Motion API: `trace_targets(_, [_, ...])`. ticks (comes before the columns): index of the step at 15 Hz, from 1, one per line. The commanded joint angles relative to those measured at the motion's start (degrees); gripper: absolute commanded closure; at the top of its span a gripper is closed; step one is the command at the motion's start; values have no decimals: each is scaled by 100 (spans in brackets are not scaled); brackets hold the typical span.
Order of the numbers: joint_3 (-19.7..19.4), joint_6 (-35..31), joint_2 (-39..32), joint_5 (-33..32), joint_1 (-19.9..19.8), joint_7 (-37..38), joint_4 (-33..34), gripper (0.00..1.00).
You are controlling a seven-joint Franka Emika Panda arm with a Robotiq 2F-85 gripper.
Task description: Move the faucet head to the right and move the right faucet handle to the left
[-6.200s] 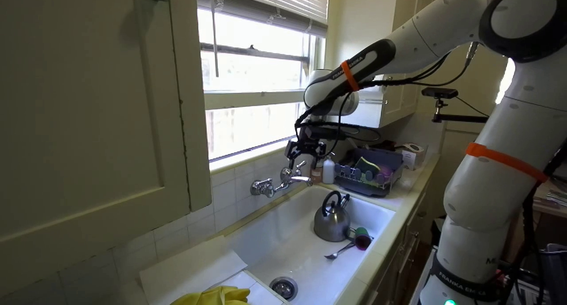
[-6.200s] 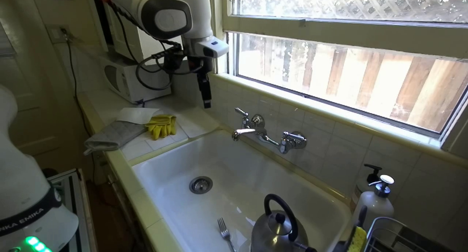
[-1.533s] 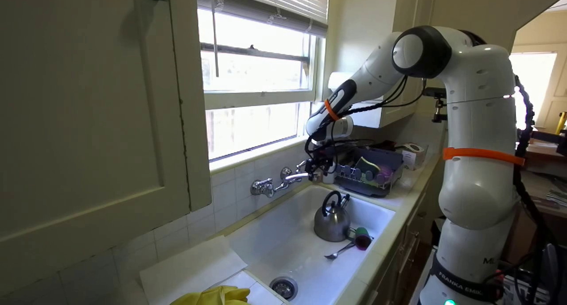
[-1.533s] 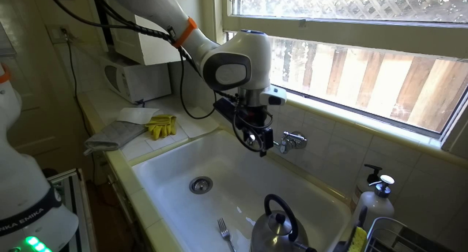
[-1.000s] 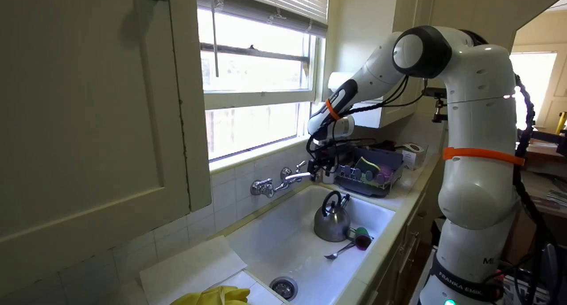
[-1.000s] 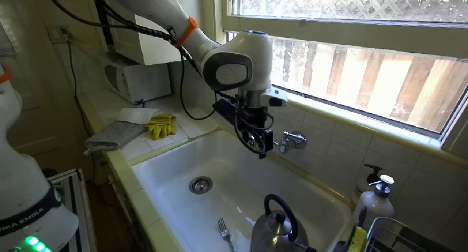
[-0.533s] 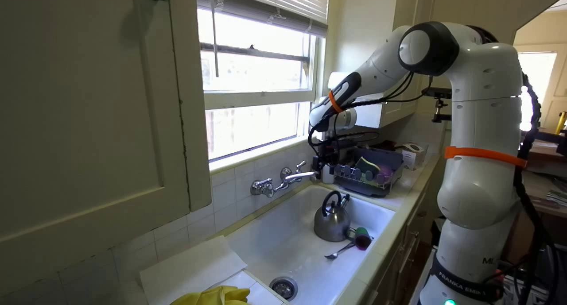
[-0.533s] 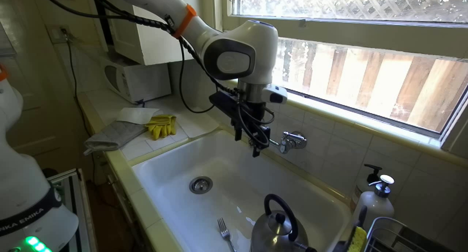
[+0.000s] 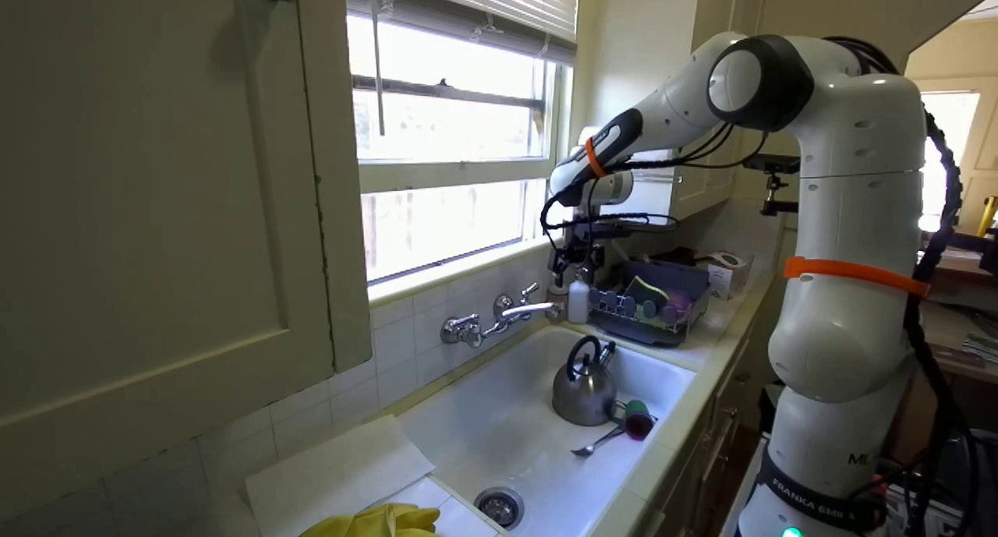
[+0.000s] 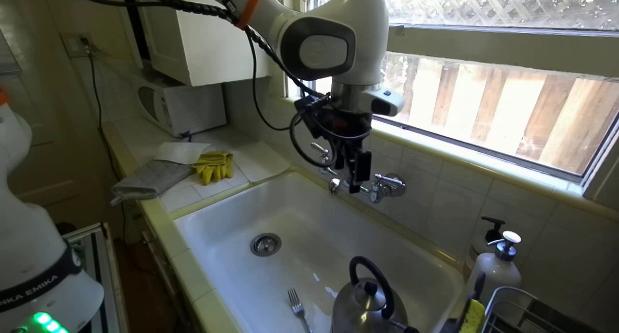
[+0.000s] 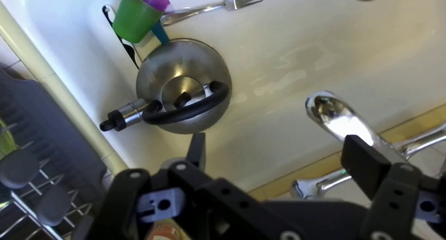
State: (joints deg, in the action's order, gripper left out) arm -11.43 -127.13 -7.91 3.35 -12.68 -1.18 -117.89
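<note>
The chrome faucet head (image 9: 530, 309) extends from the wall over the sink and points toward the dish rack side. In an exterior view only its tip (image 10: 333, 186) shows beside my gripper. The right faucet handle (image 10: 386, 187) sits on the wall nearer the dish rack; it also shows in the wrist view (image 11: 312, 187). The left handle (image 9: 461, 330) is on the other side of the spout. My gripper (image 9: 573, 276) is open and empty, above the faucet near the spout's end. In the wrist view the gripper (image 11: 275, 141) has one finger overlapping the spout (image 11: 336, 116); contact does not show.
A steel kettle (image 9: 581, 397) stands in the sink, with a green cup (image 11: 136, 18) and a fork (image 11: 195, 14) beside it. Soap bottles (image 10: 495, 272) and a dish rack (image 9: 635, 330) stand at the sink's right end. The window ledge (image 10: 435, 161) runs behind the arm.
Since the oldest frames, my arm has moved toward the dish rack and the spout has swung that way. In the last second my gripper has risen off the spout, which now shows more fully.
</note>
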Motion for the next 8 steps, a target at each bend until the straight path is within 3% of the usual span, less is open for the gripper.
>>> trace_targets(1, [-63,-109,-256,9,62,1143,338,0])
trace_targets(8, [-192,-759,-1039,-31,191,3250,1025,0])
